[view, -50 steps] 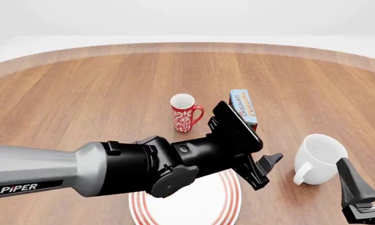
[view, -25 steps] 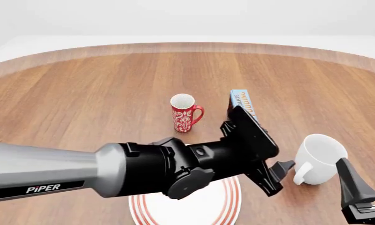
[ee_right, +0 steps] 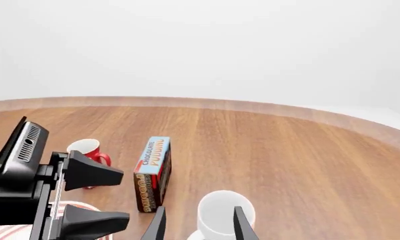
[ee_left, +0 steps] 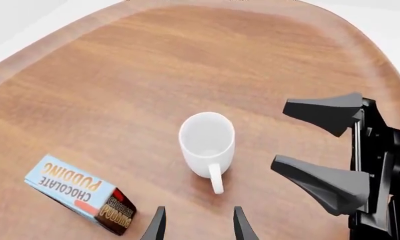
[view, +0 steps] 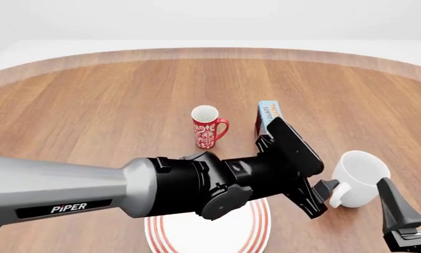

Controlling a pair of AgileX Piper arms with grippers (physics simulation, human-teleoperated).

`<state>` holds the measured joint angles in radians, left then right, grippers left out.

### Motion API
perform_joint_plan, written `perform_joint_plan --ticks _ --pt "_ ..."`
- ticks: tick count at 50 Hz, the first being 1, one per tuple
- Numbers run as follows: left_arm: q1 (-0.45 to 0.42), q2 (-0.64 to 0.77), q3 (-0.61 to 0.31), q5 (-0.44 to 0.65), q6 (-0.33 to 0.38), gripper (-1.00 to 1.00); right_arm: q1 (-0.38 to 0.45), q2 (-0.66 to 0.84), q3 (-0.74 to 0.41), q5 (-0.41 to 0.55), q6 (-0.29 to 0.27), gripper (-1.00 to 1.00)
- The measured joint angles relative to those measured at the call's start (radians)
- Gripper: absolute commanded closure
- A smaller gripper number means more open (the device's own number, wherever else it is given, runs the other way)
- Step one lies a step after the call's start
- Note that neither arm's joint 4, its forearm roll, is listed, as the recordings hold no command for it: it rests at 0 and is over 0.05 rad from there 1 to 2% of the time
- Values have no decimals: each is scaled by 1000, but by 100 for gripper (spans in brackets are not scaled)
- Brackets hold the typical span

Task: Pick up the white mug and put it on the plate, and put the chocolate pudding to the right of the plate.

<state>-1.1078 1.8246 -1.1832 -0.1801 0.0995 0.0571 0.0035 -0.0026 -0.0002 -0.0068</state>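
The white mug (view: 363,174) stands upright at the right of the table, its handle turned toward the near-left. My left gripper (view: 321,199) is open right beside that handle, holding nothing; in the left wrist view the white mug (ee_left: 207,141) lies just ahead of the left gripper (ee_left: 198,227). The plate (view: 256,232) lies at the near middle, partly hidden under the left arm. The chocolate pudding (view: 269,113) stands on its edge behind the arm, right of a red mug. My right gripper (view: 414,203) is open at the near right; its wrist view has the white mug (ee_right: 225,214) close ahead.
A red patterned mug (view: 206,127) stands upright at mid-table, left of the pudding. The left arm's black wrist (view: 217,184) reaches across above the plate. The right gripper (ee_left: 283,135) appears beside the white mug in the left wrist view. The brown table (view: 90,105) runs straight at the back.
The left arm has swung to the right and forward, bringing its open fingers up to the white mug's handle and covering more of the pudding. The right arm has not moved.
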Motion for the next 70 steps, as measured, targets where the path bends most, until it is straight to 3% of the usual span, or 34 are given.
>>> perform_joint_plan --ticks 70 --pt "-21 131 -192 75 -52 -100 2 2 0 2 2 -100"
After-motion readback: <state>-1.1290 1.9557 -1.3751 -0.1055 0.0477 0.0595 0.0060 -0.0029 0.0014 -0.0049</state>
